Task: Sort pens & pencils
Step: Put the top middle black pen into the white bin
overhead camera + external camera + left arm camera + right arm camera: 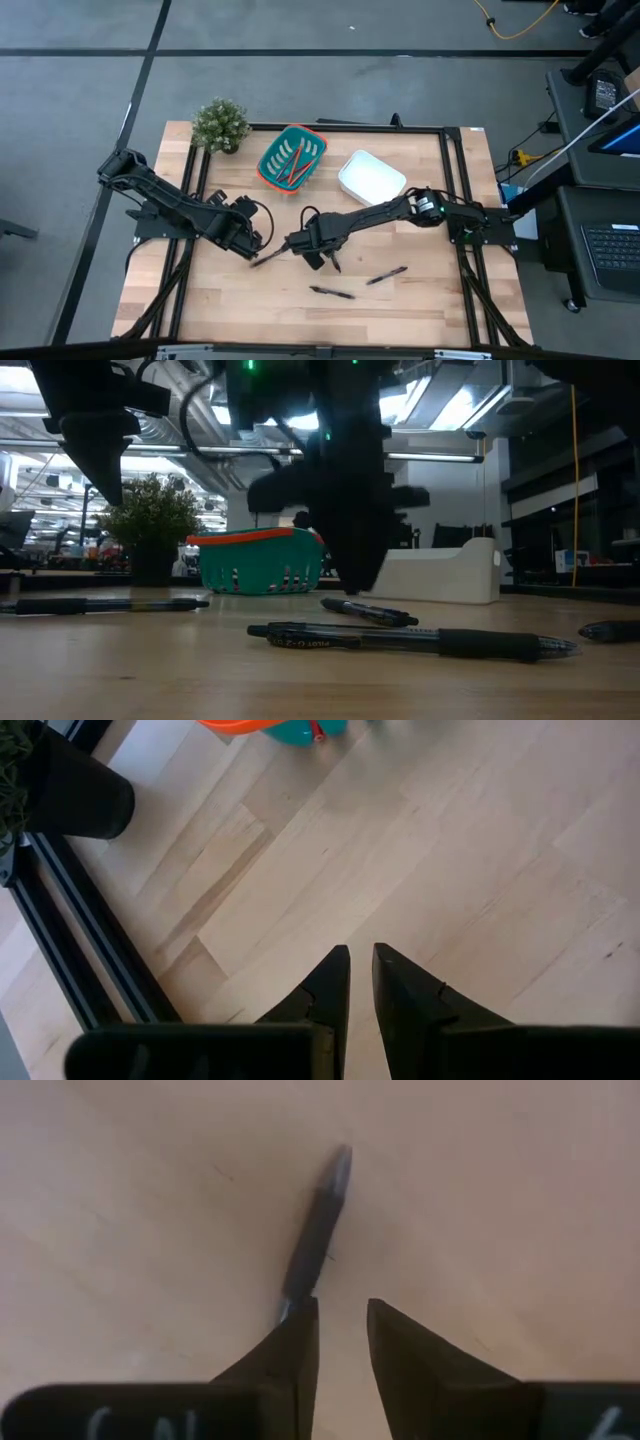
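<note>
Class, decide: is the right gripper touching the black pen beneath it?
Cannot tell. In the right wrist view the pen vanishes behind one finger of the right gripper, hiding any contact.

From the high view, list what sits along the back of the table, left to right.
Potted plant → teal basket holding the pencils → white tray.

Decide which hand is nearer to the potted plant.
Left. The left hand sits below the potted plant on its side of the table; the right hand is farther across, near the middle.
</note>
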You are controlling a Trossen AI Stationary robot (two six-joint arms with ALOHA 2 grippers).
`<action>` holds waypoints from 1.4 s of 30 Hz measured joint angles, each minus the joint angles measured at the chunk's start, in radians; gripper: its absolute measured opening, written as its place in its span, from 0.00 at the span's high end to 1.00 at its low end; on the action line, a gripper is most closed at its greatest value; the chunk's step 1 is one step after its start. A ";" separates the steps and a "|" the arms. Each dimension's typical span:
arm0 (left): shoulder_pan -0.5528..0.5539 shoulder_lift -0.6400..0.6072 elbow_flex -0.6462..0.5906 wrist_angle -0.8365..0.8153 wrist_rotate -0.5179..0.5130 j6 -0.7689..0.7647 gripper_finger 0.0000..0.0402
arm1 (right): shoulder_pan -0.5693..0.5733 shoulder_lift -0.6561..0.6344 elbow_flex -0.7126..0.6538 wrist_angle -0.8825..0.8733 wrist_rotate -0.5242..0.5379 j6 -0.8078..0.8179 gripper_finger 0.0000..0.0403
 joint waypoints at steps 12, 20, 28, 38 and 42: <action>0.000 0.000 0.000 0.000 0.000 0.000 0.89 | -0.002 0.000 0.002 0.044 -0.020 -0.004 0.78; 0.000 0.000 0.000 0.000 0.000 0.000 0.89 | -0.002 0.000 0.003 0.068 -0.041 0.000 0.78; 0.000 0.000 0.000 0.000 0.000 0.003 0.89 | -0.002 0.000 0.000 0.086 -0.041 0.003 0.78; 0.000 0.000 0.000 0.000 0.000 0.004 0.89 | -0.007 -0.010 -0.098 0.142 -0.055 0.027 0.78; 0.000 0.000 0.000 0.000 0.000 0.004 0.89 | -0.007 -0.012 -0.120 0.173 -0.065 0.017 0.78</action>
